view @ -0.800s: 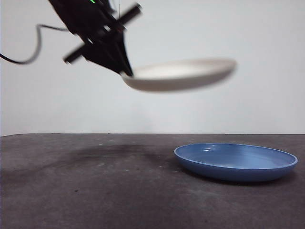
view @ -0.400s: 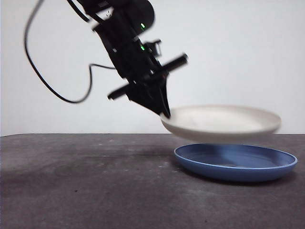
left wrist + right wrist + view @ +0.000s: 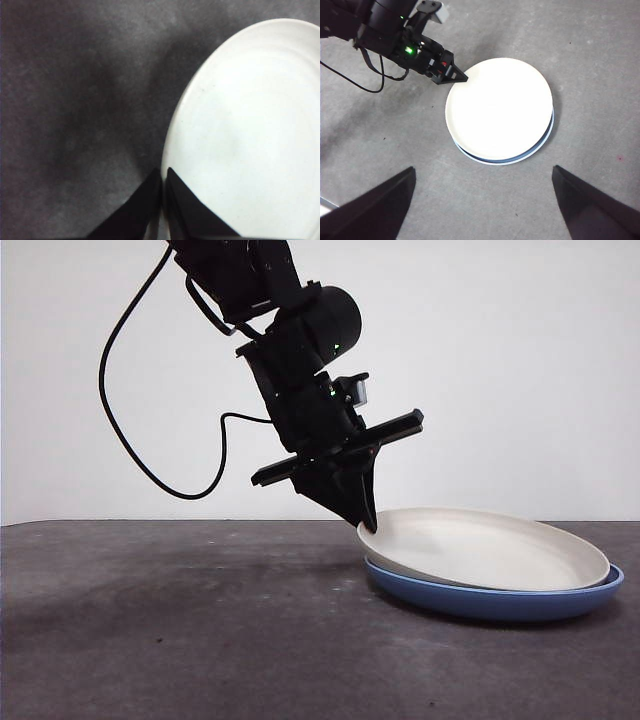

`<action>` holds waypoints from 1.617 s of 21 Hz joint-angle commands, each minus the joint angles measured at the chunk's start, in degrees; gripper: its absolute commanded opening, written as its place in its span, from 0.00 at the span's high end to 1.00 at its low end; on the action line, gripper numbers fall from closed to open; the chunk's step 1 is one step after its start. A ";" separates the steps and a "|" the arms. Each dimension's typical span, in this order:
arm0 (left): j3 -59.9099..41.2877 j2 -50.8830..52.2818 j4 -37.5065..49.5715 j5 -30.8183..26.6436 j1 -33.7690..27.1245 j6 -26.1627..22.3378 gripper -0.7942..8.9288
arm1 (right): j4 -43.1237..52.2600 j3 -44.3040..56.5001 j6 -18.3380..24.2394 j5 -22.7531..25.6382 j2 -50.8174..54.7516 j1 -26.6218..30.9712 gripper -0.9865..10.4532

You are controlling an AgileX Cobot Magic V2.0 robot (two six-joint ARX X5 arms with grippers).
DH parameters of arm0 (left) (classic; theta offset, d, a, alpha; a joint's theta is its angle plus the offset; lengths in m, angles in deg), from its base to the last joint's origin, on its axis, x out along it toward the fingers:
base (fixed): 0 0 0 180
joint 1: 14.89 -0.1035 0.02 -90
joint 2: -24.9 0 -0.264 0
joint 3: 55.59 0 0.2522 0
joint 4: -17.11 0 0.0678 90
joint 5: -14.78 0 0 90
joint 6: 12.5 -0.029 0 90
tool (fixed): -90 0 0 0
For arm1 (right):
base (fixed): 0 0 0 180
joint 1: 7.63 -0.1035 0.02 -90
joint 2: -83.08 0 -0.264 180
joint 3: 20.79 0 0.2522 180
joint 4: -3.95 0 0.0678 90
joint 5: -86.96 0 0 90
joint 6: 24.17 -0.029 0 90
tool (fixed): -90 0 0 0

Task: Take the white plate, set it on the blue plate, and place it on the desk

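Plate-on-plate contact is the change: a second ago the white plate hung high above the counter, well left of and above the blue plate; half a second ago it floated just over it; it now lies inside the blue plate, tilted a little, its rim on the side toward the arm raised and the opposite side settled lower into the blue bowl. The left gripper has come down with it and its fingers are still pinched together on the white plate's raised rim, one above and one below the edge, as the left wrist view confirms. From above, in the right wrist view, the white plate covers nearly all of the blue plate, which shows only as a thin crescent on the side away from the left gripper. The right gripper hangs high over the counter, well apart from the blue plate, fingers spread wide and holding nothing. A black cable loops beside the left arm, on its side away from the blue plate.
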 commanded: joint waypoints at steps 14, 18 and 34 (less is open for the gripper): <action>7.10 -2.60 -5.86 -0.11 2.45 -2.82 0.56 | 0.15 -1.20 -0.59 0.24 -0.17 -0.22 0.53; 12.50 -0.17 -11.58 -0.11 2.08 -5.25 0.56 | 0.17 -1.20 -0.59 0.35 -0.17 -0.22 0.53; 1.79 36.96 -20.33 0.79 -7.41 -11.50 0.56 | 0.17 -1.18 -0.37 3.06 -0.24 -0.22 0.53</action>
